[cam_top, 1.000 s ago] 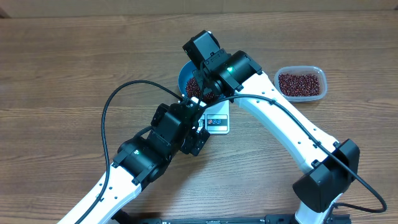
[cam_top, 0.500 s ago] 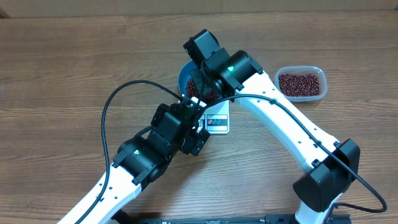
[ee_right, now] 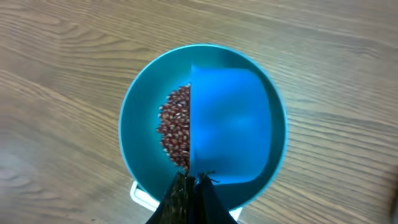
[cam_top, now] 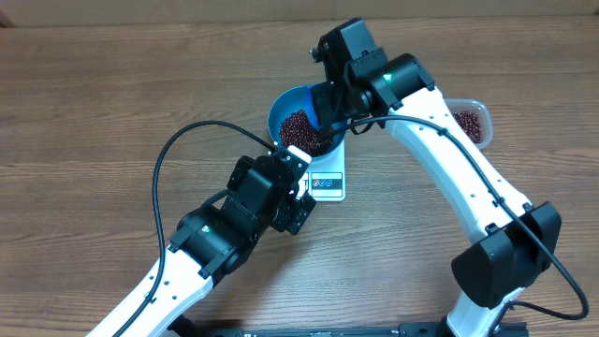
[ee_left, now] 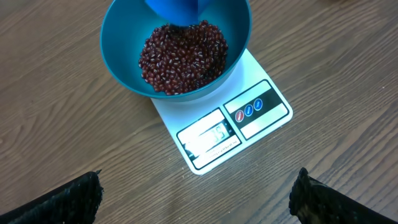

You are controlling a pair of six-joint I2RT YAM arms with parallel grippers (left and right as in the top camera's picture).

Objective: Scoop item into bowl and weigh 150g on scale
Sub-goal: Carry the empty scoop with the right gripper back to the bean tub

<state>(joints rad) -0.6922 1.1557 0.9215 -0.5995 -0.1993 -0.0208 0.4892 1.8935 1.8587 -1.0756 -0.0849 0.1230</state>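
My left hand (ee_left: 193, 199) hovers empty, fingers wide apart, near the scale (ee_left: 214, 121). The bowl (ee_left: 118, 56) sits on it holding the beans (ee_left: 183, 56). They look loose, light and apt to roll, so I would scoop them rather than pinch. My right hand (ee_right: 189, 186) is clamped on the scoop (ee_right: 230, 124) above the bowl.

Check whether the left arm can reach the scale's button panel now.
Probably yes: the open left gripper faces the scale, whose button panel lies bare on the near side; the bowl covers only the far part.
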